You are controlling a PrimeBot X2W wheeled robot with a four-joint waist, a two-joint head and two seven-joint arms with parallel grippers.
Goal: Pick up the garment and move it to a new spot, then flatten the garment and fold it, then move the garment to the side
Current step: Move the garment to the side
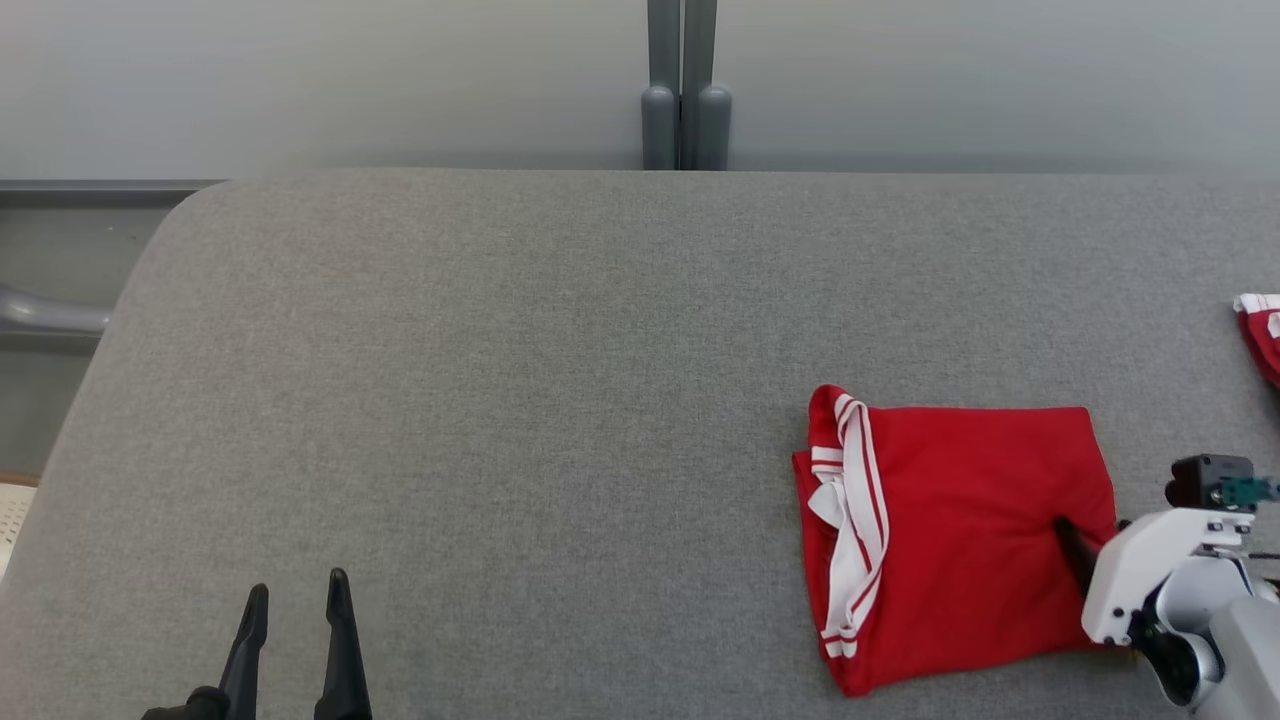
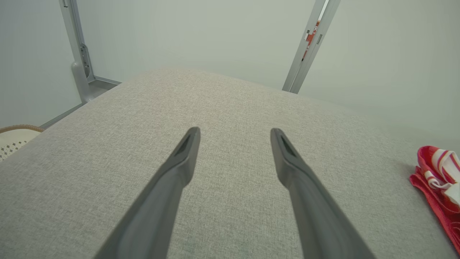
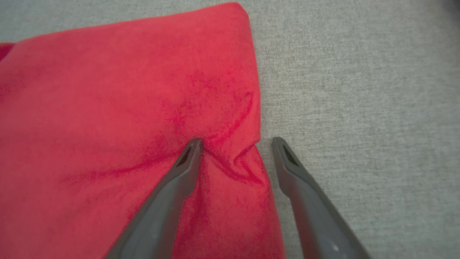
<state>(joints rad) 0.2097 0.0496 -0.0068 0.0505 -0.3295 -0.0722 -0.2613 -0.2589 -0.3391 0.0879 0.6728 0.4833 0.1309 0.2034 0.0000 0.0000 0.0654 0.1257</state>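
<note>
The garment (image 1: pixel 960 540) is a red piece with white-striped trim, lying folded into a rough rectangle on the right side of the grey padded table (image 1: pixel 500 400). My right gripper (image 1: pixel 1092 527) is at its right edge and stands open. In the right wrist view, the right gripper (image 3: pixel 235 142) straddles that edge of the garment (image 3: pixel 125 90). One finger presses into the cloth and puckers it, while the other rests on bare grey fabric. My left gripper (image 1: pixel 297 585) is open over the table's front left, far from the garment. The left gripper (image 2: pixel 235 131) holds nothing, and the garment (image 2: pixel 436 172) shows at that view's right edge.
Another red and white cloth (image 1: pixel 1262 330) lies at the table's far right edge. Grey posts (image 1: pixel 685 100) stand behind the table against a pale wall. A woven basket (image 2: pixel 14 136) sits off the table's left side. Bare grey surface spreads across the left and middle.
</note>
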